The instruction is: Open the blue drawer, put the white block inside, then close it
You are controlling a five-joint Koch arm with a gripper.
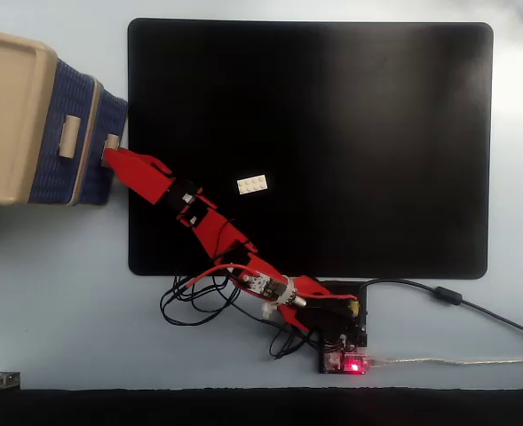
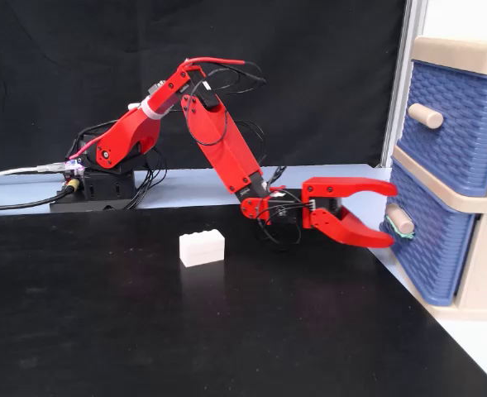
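While stretched low and far out over the black mat toward the beige cabinet, holds the gripper wide open, one jaw above and one jaw below the small beige handle of the blue drawer. Clamps nothing. Cannot tell from either fixed view whether a jaw touches that handle or merely brackets it.

Seen from above in a fixed view, shows the gripper as a single red wedge, tip right at the handle, on the lower of the two woven blue fronts. Looks shut there, that front sitting about level with its beige frame in the side-on fixed view. Above it, the taller-looking blue drawer with a like handle, untouched.

Out on the mat, the white block: lying flat, studs up, well apart from the gripper and from the cabinet, just beside the red arm. In the side-on fixed view, the same white block resting alone on the mat, in front of the arm. All of it on a pale blue table.
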